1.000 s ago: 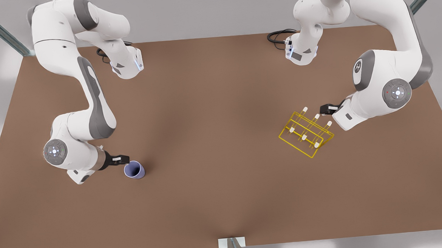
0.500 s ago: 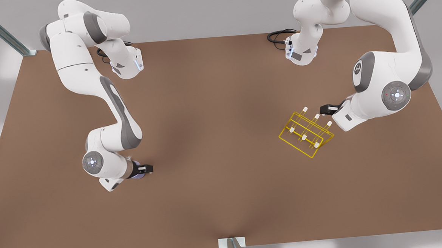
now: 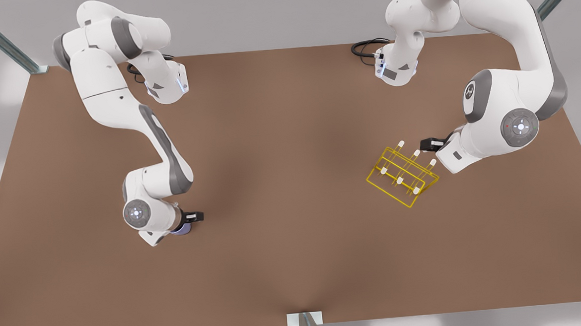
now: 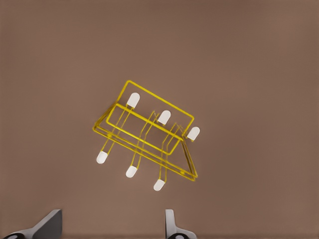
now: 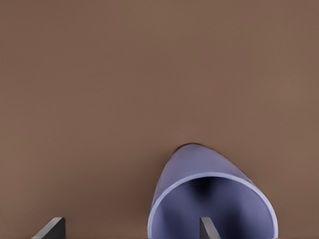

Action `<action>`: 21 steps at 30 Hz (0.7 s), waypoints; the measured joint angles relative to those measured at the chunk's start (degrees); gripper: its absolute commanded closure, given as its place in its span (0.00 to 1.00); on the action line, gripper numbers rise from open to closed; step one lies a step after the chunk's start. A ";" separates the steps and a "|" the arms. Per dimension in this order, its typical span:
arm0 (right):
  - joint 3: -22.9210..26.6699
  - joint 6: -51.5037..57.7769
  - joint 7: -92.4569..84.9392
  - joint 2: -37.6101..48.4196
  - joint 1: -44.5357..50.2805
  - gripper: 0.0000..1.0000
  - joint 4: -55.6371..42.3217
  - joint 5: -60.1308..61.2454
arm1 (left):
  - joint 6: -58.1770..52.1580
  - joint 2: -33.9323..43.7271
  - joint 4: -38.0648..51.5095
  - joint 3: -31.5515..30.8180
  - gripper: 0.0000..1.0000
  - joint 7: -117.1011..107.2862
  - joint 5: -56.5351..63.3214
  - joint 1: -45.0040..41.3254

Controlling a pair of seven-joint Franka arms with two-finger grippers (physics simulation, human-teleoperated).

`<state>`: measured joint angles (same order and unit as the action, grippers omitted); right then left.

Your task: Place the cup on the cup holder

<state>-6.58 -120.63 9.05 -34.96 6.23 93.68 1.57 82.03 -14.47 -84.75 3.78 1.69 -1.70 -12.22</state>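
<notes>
The lavender-blue cup (image 5: 209, 179) shows its open mouth in the right wrist view. My right gripper (image 5: 129, 229) is open over its rim, one finger (image 5: 206, 227) inside the mouth and the other out over the table. In the front view this gripper (image 3: 194, 216) hides all but a sliver of the cup (image 3: 182, 230), at the front view's left. The yellow wire cup holder (image 3: 400, 180) stands at the front view's right. My left gripper (image 3: 429, 145) hovers just behind it, open and holding nothing. In the left wrist view the gripper (image 4: 110, 224) sits short of the holder (image 4: 164, 117).
The brown table (image 3: 289, 133) carries both arm bases (image 3: 167, 87) and black cables (image 3: 364, 47) along its back edge. A metal post (image 3: 305, 323) rises at the middle of the front edge.
My right arm has swung toward the front view's right and come over the cup, which was in plain sight beside the gripper a second ago. The left arm has barely shifted.
</notes>
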 measured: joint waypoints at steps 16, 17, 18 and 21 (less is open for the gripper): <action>0.73 -2.92 -0.55 -2.24 -0.67 0.79 0.26 0.57 | 0.00 -0.15 -0.17 0.09 0.00 -0.01 0.00 0.00; 0.78 -3.06 -0.51 -2.11 -0.59 0.79 0.35 0.42 | 0.01 -0.16 -0.17 0.09 0.00 -0.01 0.00 0.00; 0.79 -3.17 -0.47 -2.02 -0.56 0.79 0.45 0.29 | 0.00 -0.16 -0.15 0.09 0.00 -0.01 0.00 0.00; 0.80 -3.41 -0.35 -1.86 -0.40 0.79 0.47 0.06 | 0.00 -0.10 -0.11 0.09 0.00 -0.01 0.00 0.00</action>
<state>-5.78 -124.03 8.70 -36.82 5.83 94.14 1.64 82.03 -14.57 -84.86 3.86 1.68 -1.70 -12.22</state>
